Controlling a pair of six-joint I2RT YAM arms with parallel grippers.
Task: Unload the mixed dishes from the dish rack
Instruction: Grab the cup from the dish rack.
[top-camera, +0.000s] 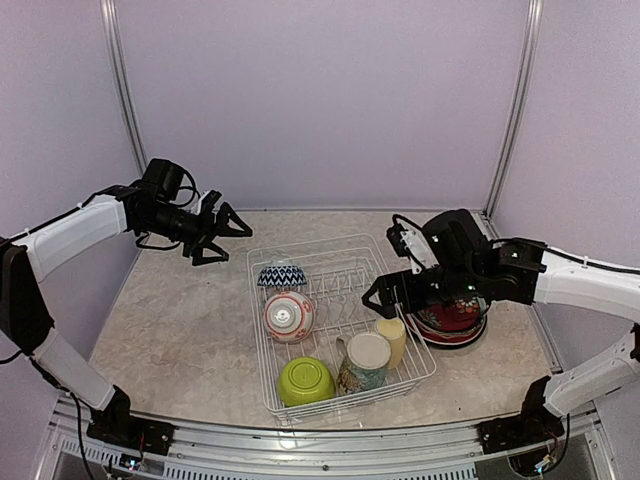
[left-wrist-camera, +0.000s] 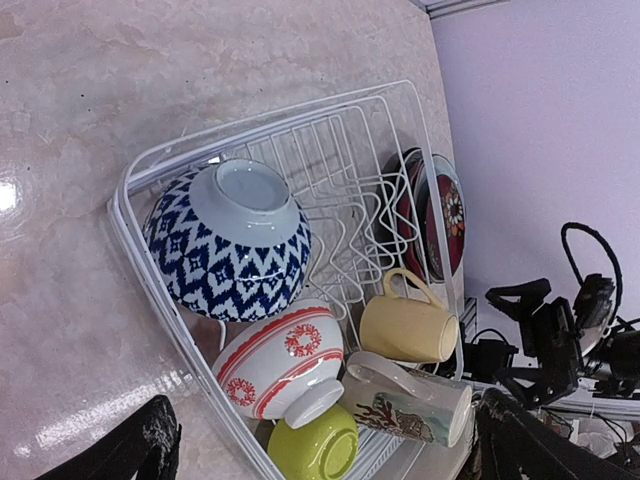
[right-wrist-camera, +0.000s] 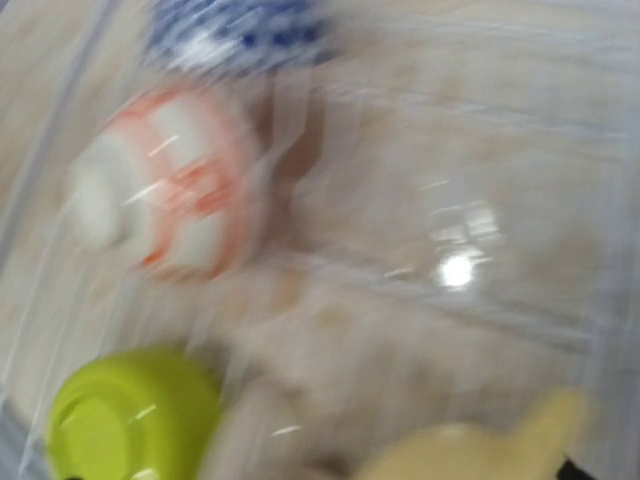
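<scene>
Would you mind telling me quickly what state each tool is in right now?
Left tool: open, holding nothing.
Right tool: appears open, holding nothing; its wrist view is blurred.

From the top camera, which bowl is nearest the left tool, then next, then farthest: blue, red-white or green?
1. Blue zigzag bowl, far-left corner of the dish rack, nearest the left tool.
2. Red-white bowl, middle of the left side.
3. Lime green bowl, near-left corner, farthest.

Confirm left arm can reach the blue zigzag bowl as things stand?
Probably yes. The left pincer is open just outside the far-left corner of the dish rack, where the blue zigzag bowl sits upside down, uncovered; the right arm hangs over the opposite side.
</scene>
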